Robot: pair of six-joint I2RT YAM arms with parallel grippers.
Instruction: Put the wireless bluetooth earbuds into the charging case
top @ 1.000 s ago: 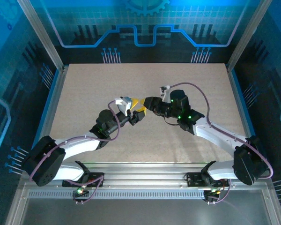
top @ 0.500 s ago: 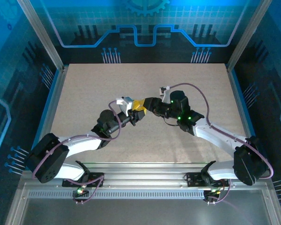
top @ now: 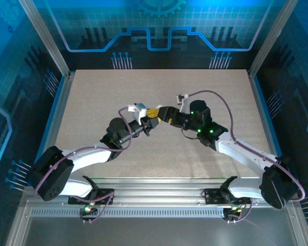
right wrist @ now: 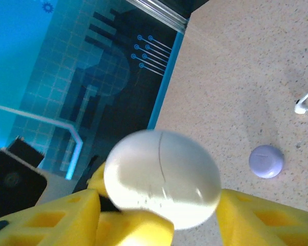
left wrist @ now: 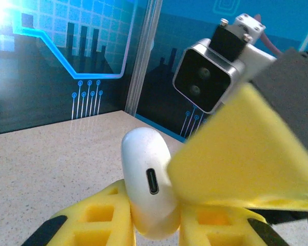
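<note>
**Mia:** What does our left end effector (left wrist: pixel 154 225) have?

**Tom:** It is shut tight on the white charging case (left wrist: pixel 148 174). Its yellow fingers (left wrist: pixel 97 215) squeeze the low end of the case. The little plug hole (left wrist: pixel 153 182) looks back at our wrist.

**Mia:** And our right end effector (right wrist: pixel 156 205)?

**Tom:** Its fingers stand wide apart, one on each side of the same case. We cannot tell if they press on it or just sit beside it.

**Mia:** Why do we have both on one thing?

**Tom:** We think one holds the case steady in the air so the other can get at the lid. The thin line (right wrist: pixel 161 154) around the case looks closed, so we guess the lid is not up yet.

**Mia:** Where is an earbud?

**Tom:** One whitish earbud (right wrist: pixel 301 105) lies on the desk (right wrist: pixel 236 61), well off to the right of our right end effector and out past its fingertips. A round lavender piece (right wrist: pixel 266 161) lies nearer, just past the right finger. Both are well apart from the case, so nothing is in it yet, we think.

**Mia:** How do our arms sit?

**Tom:** From above, our left arm (top: pixel 92 154) and our right arm (top: pixel 241 151) bend at the elbow and lean in toward each other. They meet nose to nose over the middle of the desk.
</note>
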